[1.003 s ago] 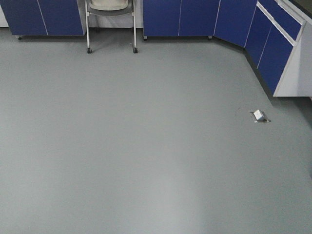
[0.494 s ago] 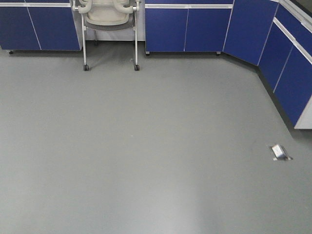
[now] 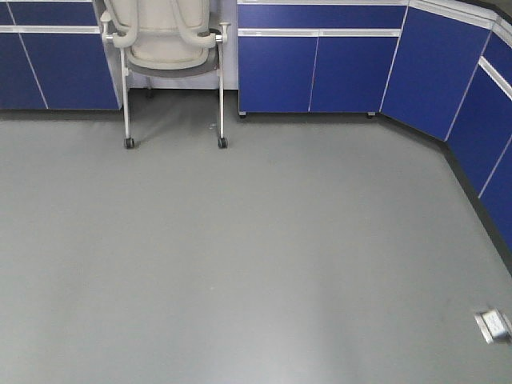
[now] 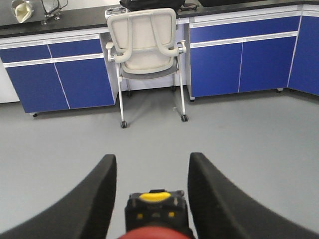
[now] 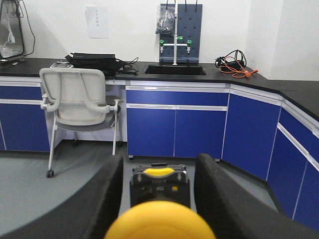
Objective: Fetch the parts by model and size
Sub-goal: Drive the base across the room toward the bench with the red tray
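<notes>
chair [image 3: 164, 48] shifted down; left end effector [image 4: 152, 162] holds red switch [image 4: 154, 233].

1. The left pincer [image 4: 152, 160] has fingers [image 4: 94, 199] of smooth, matt black plastic by the look of them; the right pincer [image 5: 159, 162] has the same finish
2. The red cap [image 4: 154, 233] between the left pincer's fingers looks smooth, though blurred; the yellow cap [image 5: 159, 221] between the right pincer's fingers is smooth and even in tone
3. The floor [image 3: 240, 256] ahead of both pincers is grey, smooth and seamless, with a soft sheen
4. The chair [image 4: 144, 42] ahead of the left pincer has an off-white, slightly glossy plastic shell on bright metal legs [image 4: 119, 94]
5. The cabinets [image 5: 174, 127] ahead of the right pincer have smooth blue satin fronts with pale trim, and the desk [image 5: 294, 92] above them is black and smooth
</notes>
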Controlling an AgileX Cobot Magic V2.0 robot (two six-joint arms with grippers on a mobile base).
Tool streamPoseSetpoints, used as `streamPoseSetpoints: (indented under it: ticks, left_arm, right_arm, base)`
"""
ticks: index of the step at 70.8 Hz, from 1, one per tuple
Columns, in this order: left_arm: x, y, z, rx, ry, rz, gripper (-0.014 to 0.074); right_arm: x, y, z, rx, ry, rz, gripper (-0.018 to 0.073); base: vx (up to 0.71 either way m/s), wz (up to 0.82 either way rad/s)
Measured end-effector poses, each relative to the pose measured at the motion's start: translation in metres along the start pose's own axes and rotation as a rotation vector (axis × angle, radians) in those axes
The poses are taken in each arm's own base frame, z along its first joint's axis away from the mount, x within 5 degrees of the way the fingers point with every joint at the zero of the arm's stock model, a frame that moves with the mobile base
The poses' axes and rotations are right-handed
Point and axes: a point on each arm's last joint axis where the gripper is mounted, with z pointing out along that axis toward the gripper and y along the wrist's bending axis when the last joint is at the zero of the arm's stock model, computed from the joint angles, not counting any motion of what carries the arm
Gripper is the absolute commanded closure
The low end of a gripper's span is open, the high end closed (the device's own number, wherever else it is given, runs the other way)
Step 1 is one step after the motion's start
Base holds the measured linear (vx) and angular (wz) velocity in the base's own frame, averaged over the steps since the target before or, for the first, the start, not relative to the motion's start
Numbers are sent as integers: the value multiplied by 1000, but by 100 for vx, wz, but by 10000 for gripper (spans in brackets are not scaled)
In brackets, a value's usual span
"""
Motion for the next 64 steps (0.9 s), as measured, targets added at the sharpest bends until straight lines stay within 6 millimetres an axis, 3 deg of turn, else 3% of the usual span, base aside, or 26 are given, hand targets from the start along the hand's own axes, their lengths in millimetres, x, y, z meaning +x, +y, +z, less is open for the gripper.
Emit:
streamPoseSetpoints:
  ticks: [64]
  left_arm:
    - [0, 0, 0, 0, -1, 0, 601]
  right_arm:
    - [0, 0, 0, 0, 0, 0, 565]
  base:
    - [54, 0]
